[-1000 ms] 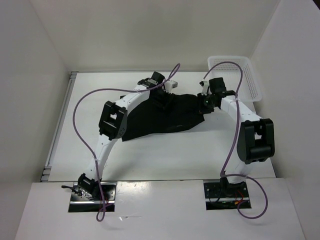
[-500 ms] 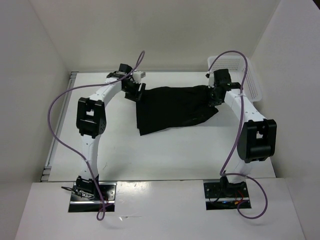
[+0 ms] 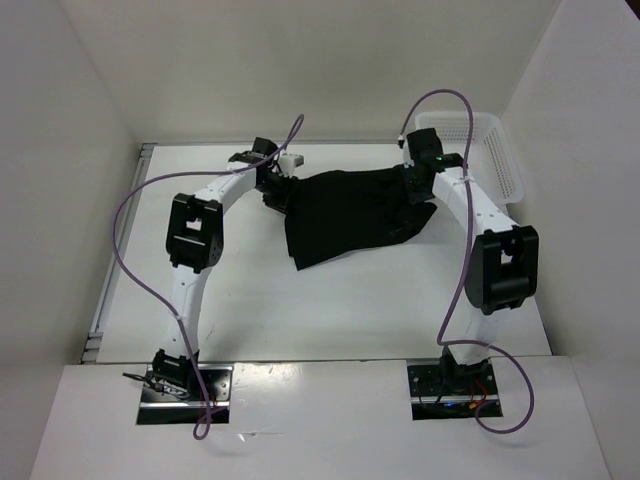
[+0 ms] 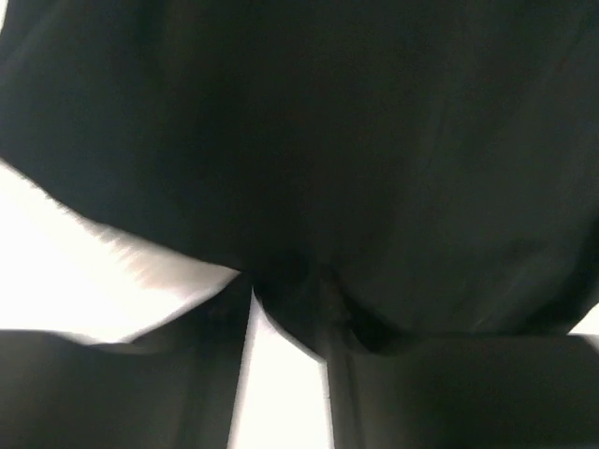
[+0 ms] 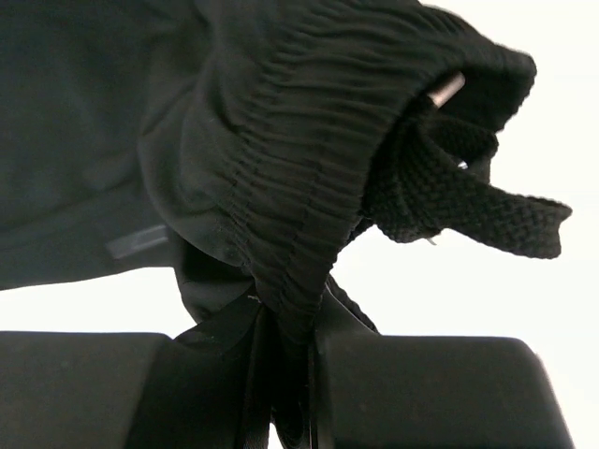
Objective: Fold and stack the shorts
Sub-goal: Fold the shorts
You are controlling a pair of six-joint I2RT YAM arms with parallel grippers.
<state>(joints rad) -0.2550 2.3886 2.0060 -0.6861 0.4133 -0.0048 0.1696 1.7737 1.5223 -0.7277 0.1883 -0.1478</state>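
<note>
walls: plain white back wall, white side walls | surface: white table | light: bright, even, soft shadows

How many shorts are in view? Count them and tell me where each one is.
1. The shorts span the table's far middle, waistband pinched in the right fingers, other end at the left fingers. The basket could hide more.
</note>
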